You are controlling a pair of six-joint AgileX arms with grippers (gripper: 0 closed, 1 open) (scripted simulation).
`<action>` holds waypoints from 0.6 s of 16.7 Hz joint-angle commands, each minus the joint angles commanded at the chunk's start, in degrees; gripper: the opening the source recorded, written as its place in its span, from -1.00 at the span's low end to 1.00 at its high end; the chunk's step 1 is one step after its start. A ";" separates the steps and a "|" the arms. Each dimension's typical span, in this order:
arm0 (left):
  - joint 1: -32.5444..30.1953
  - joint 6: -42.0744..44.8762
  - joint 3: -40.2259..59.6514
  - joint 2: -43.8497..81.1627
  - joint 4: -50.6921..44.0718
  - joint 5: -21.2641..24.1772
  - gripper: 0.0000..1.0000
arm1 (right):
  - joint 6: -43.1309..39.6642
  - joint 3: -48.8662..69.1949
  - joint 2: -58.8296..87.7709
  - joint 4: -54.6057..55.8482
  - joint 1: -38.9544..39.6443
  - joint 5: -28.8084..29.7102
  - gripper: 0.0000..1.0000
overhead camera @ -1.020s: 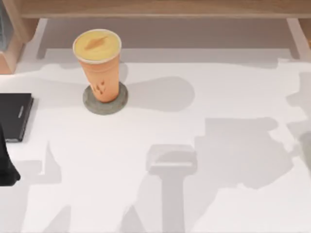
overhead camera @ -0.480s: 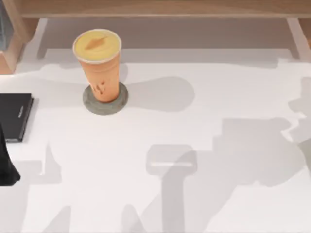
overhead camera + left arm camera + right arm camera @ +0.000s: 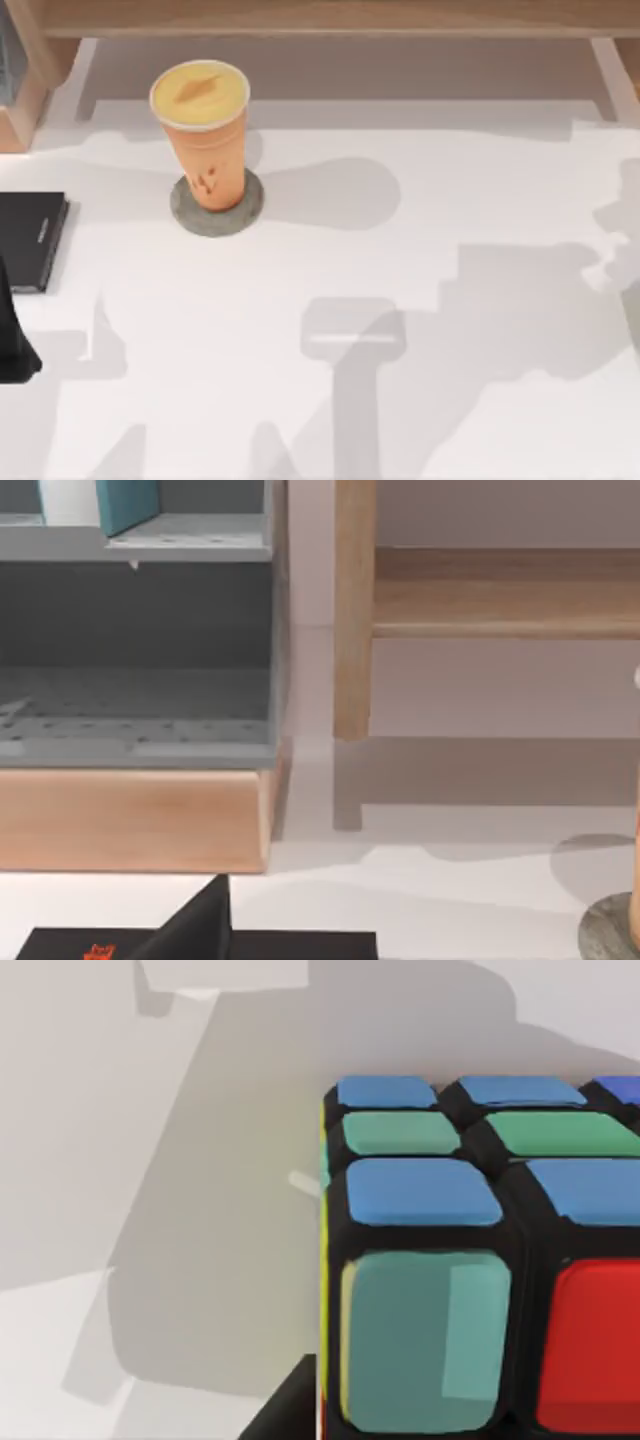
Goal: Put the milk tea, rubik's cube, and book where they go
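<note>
right wrist view has the rubik's cube point(image 3: 470, 1260) filling the lower right of the frame, seemingly carried though the grip can't be told, so it should travel level and slow, well clear of the milk tea point(image 3: 205, 135) on its coaster point(image 3: 217, 205) upper left.

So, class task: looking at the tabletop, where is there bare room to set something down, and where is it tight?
The widest bare stretch of table runs from the milk tea on its grey coaster across to the right edge, and all along the front. It is tighter on the left, between the cup, the black book and the wooden shelf unit.
</note>
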 joint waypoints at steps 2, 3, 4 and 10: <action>0.00 0.00 0.00 0.00 0.00 0.00 1.00 | 0.00 0.00 0.00 0.00 0.00 0.00 -0.66; 0.00 0.00 0.00 0.00 0.00 0.00 1.00 | 0.00 0.00 0.00 0.00 0.00 0.00 -0.81; 0.00 0.00 0.00 0.00 0.00 0.00 1.00 | 0.00 0.00 0.00 0.00 0.00 0.00 -0.96; 0.00 0.00 0.00 0.00 0.00 0.00 1.00 | 0.00 0.00 0.00 0.00 0.00 0.00 -1.00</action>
